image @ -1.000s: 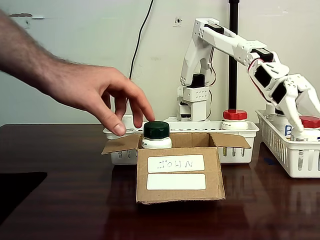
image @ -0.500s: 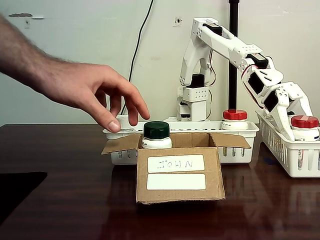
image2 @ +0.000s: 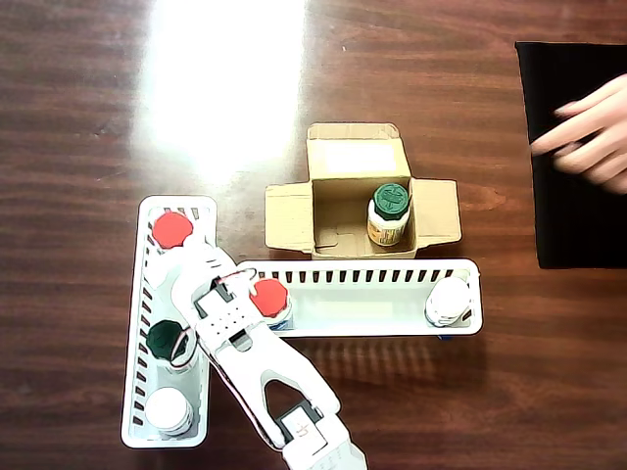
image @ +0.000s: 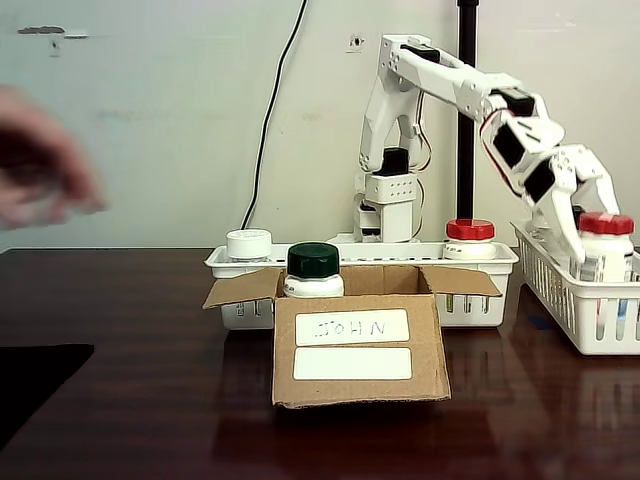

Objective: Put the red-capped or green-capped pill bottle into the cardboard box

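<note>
Overhead view: a white robot arm (image2: 257, 362) reaches to 11 o'clock over a long white basket (image2: 138, 392), its jaws (image: 578, 222) closed around a red-capped pill bottle (image: 605, 246) held up in that basket, seen in the fixed view at 3 o'clock. On the dark tabletop (image2: 88, 127), an open cardboard box (image: 358, 340) labelled "JOHN" holds a green-capped bottle (image2: 389, 213). A person's blurred hand (image2: 588, 132) sits at 2 o'clock.

Brown cardboard box (image: 360, 350) (white labels), red-capped pill bottle (image: 604, 245).
</note>
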Controlling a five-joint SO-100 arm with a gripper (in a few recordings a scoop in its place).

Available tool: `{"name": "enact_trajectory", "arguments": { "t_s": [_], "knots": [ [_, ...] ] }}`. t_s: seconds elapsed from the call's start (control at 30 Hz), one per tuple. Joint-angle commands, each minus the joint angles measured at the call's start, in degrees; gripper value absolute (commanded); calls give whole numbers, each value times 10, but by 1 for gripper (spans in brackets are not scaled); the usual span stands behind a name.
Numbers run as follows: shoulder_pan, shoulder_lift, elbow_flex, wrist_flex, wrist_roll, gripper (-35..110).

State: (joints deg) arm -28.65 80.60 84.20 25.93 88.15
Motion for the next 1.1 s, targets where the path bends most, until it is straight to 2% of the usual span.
{"name": "enact_trajectory", "arguments": {
  "t_s": [0.0,0.2,0.5,0.77,1.07],
  "knots": [
    [-17,102,-142,77,-22,-1],
    [0,134,-234,186,-16,-1],
    [144,188,-237,273,40,-1],
    [261,146,-229,264,76,-1],
    [309,132,-134,163,95,-1]
  ]
}}
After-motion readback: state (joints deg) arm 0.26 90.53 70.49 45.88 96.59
